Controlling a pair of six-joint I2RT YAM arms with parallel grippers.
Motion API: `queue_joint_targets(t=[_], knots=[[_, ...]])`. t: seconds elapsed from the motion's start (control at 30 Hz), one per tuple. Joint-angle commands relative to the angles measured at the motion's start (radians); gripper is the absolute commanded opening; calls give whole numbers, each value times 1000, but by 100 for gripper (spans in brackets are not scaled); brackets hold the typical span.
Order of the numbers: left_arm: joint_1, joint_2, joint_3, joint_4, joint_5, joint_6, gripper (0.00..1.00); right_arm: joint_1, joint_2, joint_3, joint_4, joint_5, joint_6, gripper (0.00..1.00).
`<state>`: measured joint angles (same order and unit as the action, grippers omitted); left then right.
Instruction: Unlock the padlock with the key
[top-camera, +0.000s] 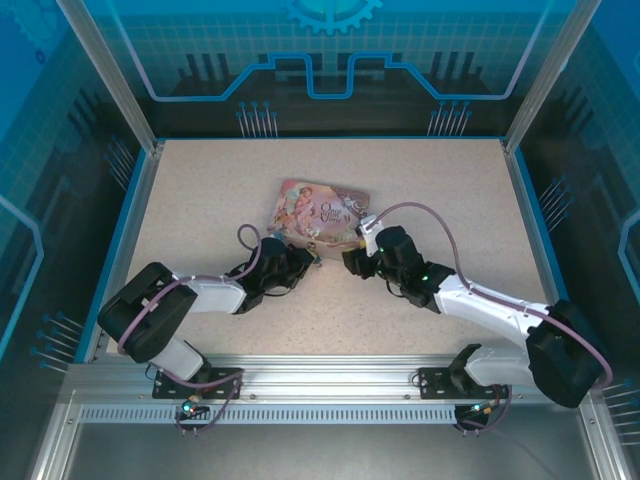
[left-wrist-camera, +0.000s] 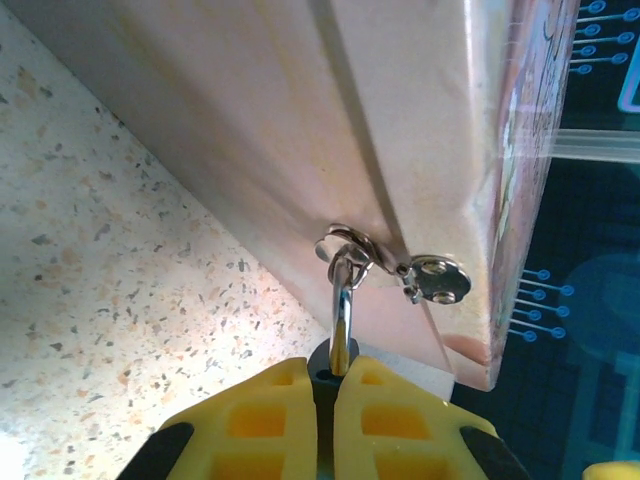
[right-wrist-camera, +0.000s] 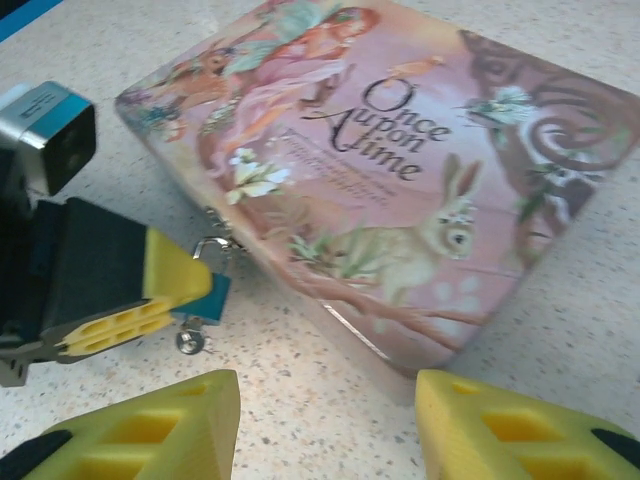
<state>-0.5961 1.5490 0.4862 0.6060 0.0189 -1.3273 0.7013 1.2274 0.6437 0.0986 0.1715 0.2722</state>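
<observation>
The left gripper (left-wrist-camera: 335, 378) is closed on the small teal padlock (right-wrist-camera: 217, 292). Its shackle (left-wrist-camera: 341, 318) passes through the clasp (left-wrist-camera: 350, 245) on the near side of the pink tin (right-wrist-camera: 400, 170). The key (right-wrist-camera: 189, 342) hangs at the bottom of the padlock, and the right gripper (right-wrist-camera: 327, 425) stands open and empty just to the right.

Left claw (left-wrist-camera: 335, 378) is pinched closed; right claw (right-wrist-camera: 328, 405) stands with fingers apart.

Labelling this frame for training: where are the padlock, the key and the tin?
padlock (right-wrist-camera: 215, 295): right wrist view, corner of its teal body.
key (right-wrist-camera: 188, 342): right wrist view, round head below the padlock.
tin (right-wrist-camera: 400, 170): right wrist view, pink lid.
</observation>
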Motion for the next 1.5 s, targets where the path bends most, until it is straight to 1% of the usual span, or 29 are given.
queue_joint_targets(t=[0.0,0.07,0.13,0.27,0.43,0.57,0.67,0.77,0.83,0.97,1.13,1.27,1.37,1.47], knots=[[-12,5,23,-169,-53,111,0,-28,-23,-26,-78,4,41,50],[-22,11,55,-238,-89,162,0,-39,-28,-31,-94,30,45,51],[-30,17,74,-272,-111,195,0,-49,-32,-38,-105,42,48,51],[-51,33,130,-393,-167,257,0,-65,-44,-63,-106,52,53,52],[-66,75,150,-390,-174,265,0,-77,-66,-87,-105,66,59,52],[-85,93,196,-445,-209,303,1,-85,-80,-102,-109,69,61,53],[-92,108,215,-476,-226,315,5,-89,-88,-113,-106,73,61,53],[-93,125,221,-474,-220,308,13,-94,-95,-120,-104,76,62,53],[-93,133,224,-467,-214,305,15,-96,-100,-124,-102,77,62,53],[-97,144,241,-457,-210,313,15,-98,-103,-124,-106,80,61,53],[-107,163,278,-482,-212,334,18,-100,-102,-122,-114,87,58,53],[-115,170,292,-499,-210,329,28,-102,-101,-121,-121,94,56,53],[-124,161,297,-506,-214,328,32,-102,-96,-121,-120,95,55,53],[-130,146,305,-502,-209,328,33,-103,-80,-116,-120,91,55,53]])
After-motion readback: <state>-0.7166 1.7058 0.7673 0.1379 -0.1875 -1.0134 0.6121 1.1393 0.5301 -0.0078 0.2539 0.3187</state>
